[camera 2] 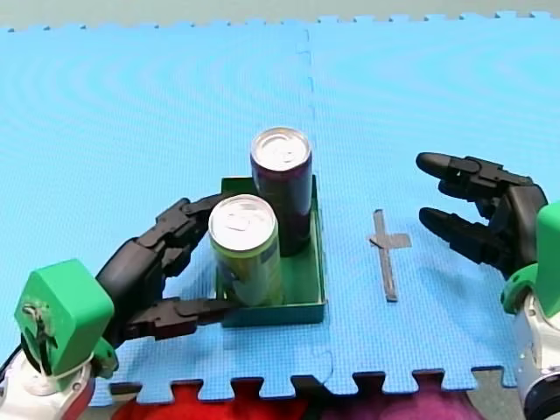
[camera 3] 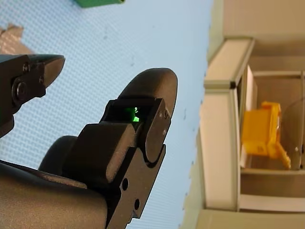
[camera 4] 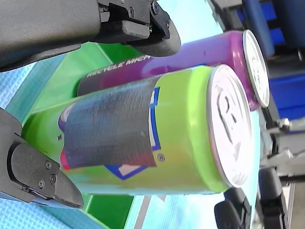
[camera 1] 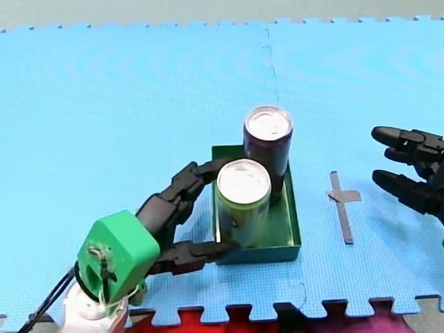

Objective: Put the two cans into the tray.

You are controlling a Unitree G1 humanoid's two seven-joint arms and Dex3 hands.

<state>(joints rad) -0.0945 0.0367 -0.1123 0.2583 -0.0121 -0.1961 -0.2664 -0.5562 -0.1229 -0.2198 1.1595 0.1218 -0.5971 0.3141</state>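
Two cans stand upright in the small green tray [camera 1: 293,229] at the middle of the blue mat. The purple can [camera 1: 267,149] is at the back. Just in front of it stands the green can [camera 1: 243,205], with a grey tape patch [camera 4: 109,124] on its side. My left hand [camera 1: 225,206] reaches around the green can from the left, its fingers [camera 1: 198,177] behind the can and its thumb [camera 1: 201,251] low at the front. The second wrist view shows a gap between the upper finger [camera 4: 152,28] and this can. My right hand [camera 1: 378,156] hangs over the mat, right of the tray, holding nothing.
A grey tape cross [camera 1: 343,205] is stuck on the mat between the tray and my right hand. The mat's jigsaw front edge [camera 1: 277,312] runs close below the tray. The first wrist view shows shelving with a yellow object [camera 3: 262,133] beyond the mat.
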